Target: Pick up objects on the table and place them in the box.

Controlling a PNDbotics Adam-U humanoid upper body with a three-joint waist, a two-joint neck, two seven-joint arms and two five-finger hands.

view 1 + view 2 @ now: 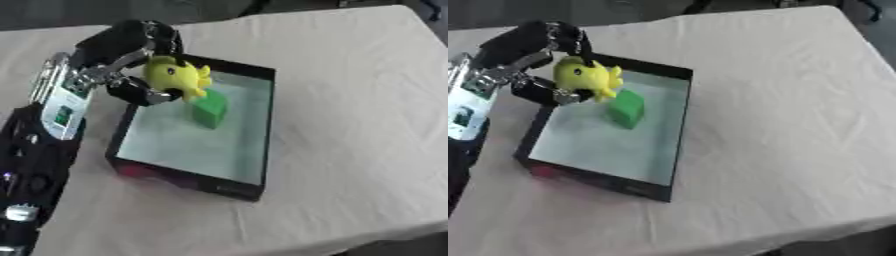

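My left hand comes in from the left and is shut on a yellow plush toy, with fingers curled over its top and thumb under it. The toy hangs over the far left corner of the black box, above its pale floor. A green block lies inside the box, just below and right of the toy. In the right eye view the same toy sits above the green block. My right hand shows in neither view.
The box stands on a white cloth-covered table. The table's far edge runs along the top and its near edge cuts the lower right corner. My left forearm covers the table's left side.
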